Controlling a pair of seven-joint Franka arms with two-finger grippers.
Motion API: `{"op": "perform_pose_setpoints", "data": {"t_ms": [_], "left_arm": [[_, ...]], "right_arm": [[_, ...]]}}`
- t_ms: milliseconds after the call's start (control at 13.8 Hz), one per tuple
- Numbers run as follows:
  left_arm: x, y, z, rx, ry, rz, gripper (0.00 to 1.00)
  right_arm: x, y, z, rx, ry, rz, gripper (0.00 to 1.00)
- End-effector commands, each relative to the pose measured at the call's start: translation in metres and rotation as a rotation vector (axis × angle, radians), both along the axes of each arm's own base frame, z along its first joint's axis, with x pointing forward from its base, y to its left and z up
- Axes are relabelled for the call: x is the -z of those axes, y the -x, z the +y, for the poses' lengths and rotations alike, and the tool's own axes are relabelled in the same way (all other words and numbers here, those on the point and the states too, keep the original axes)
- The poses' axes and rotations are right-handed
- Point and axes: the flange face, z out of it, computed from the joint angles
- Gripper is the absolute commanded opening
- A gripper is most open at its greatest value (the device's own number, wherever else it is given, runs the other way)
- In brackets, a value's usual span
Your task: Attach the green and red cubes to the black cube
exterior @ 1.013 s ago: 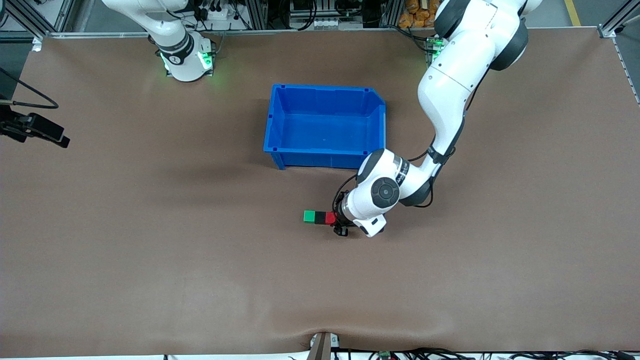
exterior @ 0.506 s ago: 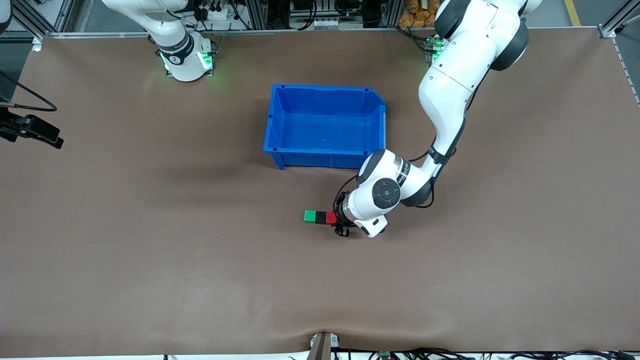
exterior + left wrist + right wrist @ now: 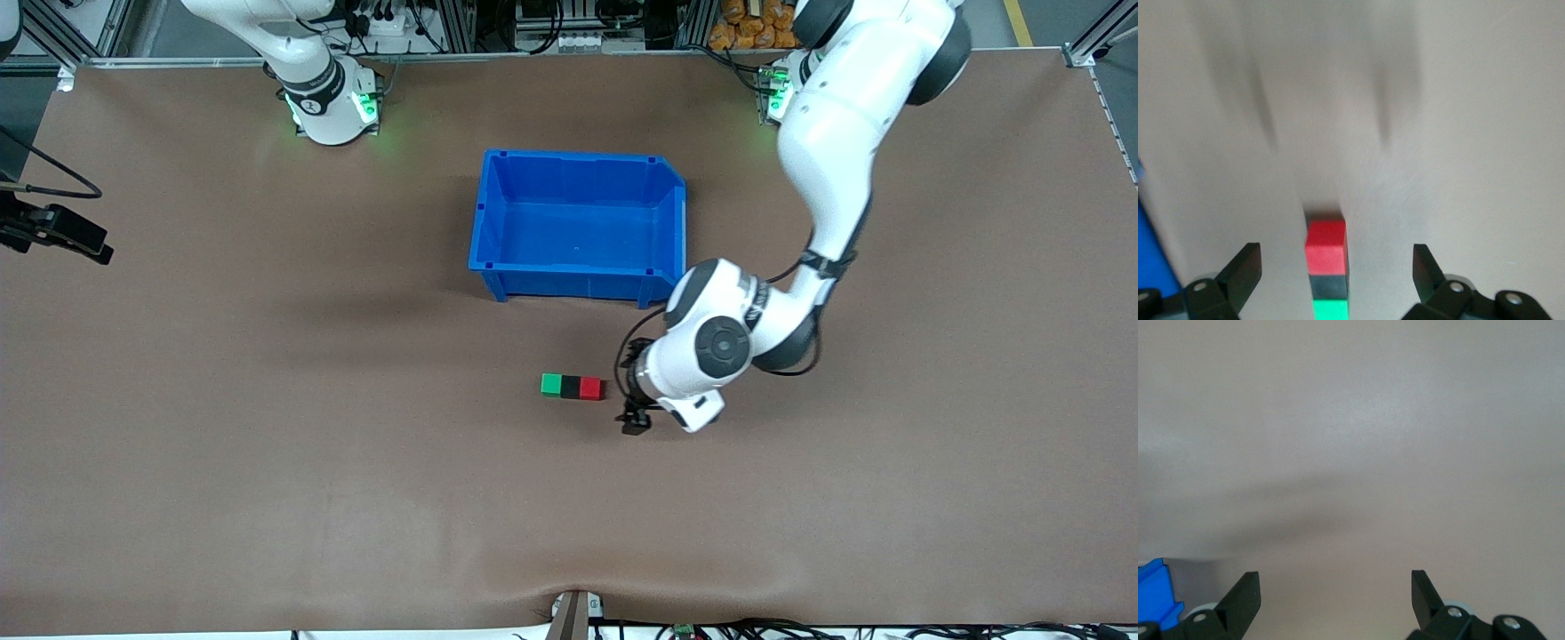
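Left gripper stood with jaws apart and empty, just beside the red cube on the side toward the left arm's end of the table. Red, black cube and green cube lay touching in a row on the table, nearer the front camera than the blue bin. Right gripper waited with fingers spread over bare table.
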Motion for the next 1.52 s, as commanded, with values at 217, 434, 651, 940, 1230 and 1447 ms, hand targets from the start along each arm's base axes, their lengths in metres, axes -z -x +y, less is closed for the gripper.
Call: {"op": "perform_pose_setpoints", "data": {"t_ms": [217,434,651,940,1230,1447], "left_arm": [[-0.112,-0.02,0.125,0.39,-0.142,-0.069,1.0],[-0.181,-0.014,0.181,0.566,-0.201,-0.101,1.0],[-0.235,0.002,0.232,0.778,-0.201,-0.091,1.0],[-0.289,0.035,0.277,0.984,-0.181,-0.088,1.0],[-0.315,0.079,0.301,1.168,-0.179,-0.103,1.0],[-0.323,0.117,0.309,1.179,-0.183,-0.11,1.0]], "right_arm": [[-0.003,-0.003,0.0,0.007,0.016,-0.003,1.0],[-0.003,-0.003,0.001,0.007,0.016,-0.004,1.0],[-0.003,-0.003,0.0,0.009,0.016,-0.004,1.0],[-0.003,-0.003,0.001,0.009,0.016,-0.002,1.0],[-0.003,-0.003,0.001,0.009,0.016,-0.002,1.0],[-0.002,-0.003,0.001,0.009,0.016,-0.001,1.0]]}}
